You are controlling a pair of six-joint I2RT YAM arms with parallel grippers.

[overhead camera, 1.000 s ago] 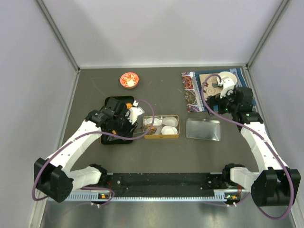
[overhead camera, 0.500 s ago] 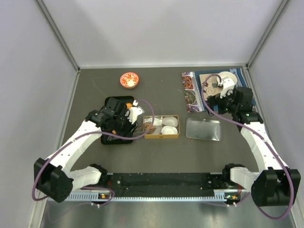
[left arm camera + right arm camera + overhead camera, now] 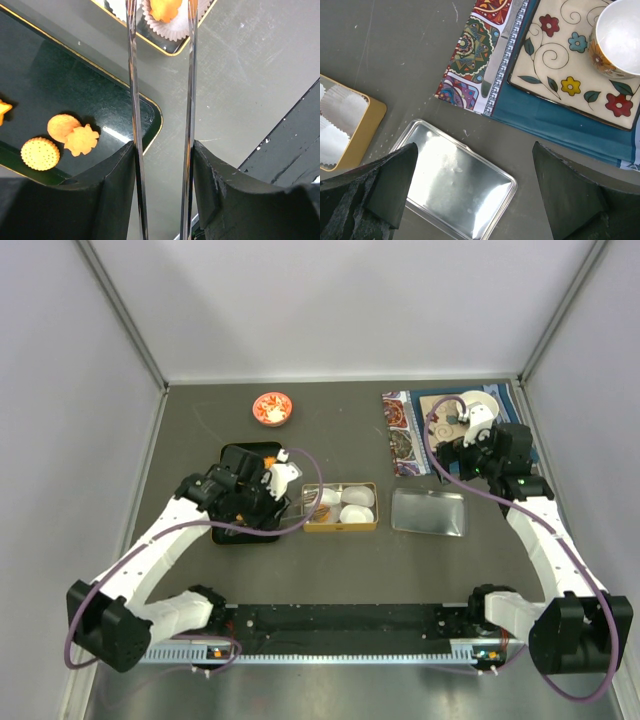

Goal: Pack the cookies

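Several orange cookies lie on a black tray (image 3: 100,85): a plain round one (image 3: 62,127), a flower-shaped one (image 3: 82,140) and a dotted round one (image 3: 40,152). My left gripper (image 3: 162,150) is part open, holding a pair of metal tongs (image 3: 132,75). The tong tips reach over the gold tin (image 3: 340,507), either side of an orange cookie (image 3: 165,7) sitting in a white paper cup (image 3: 172,27). I cannot tell whether the tongs still pinch it. My right gripper (image 3: 472,150) is open and empty above the place mat's front edge, behind the silver tin lid (image 3: 455,185).
A small red bowl (image 3: 271,408) stands at the back. A patterned place mat (image 3: 475,55) at the back right carries a flowered plate (image 3: 555,65) and a cup (image 3: 617,37). Grey walls close in the table on three sides.
My left arm has shifted slightly over the black tray's right side with the tongs. The right arm has not moved.
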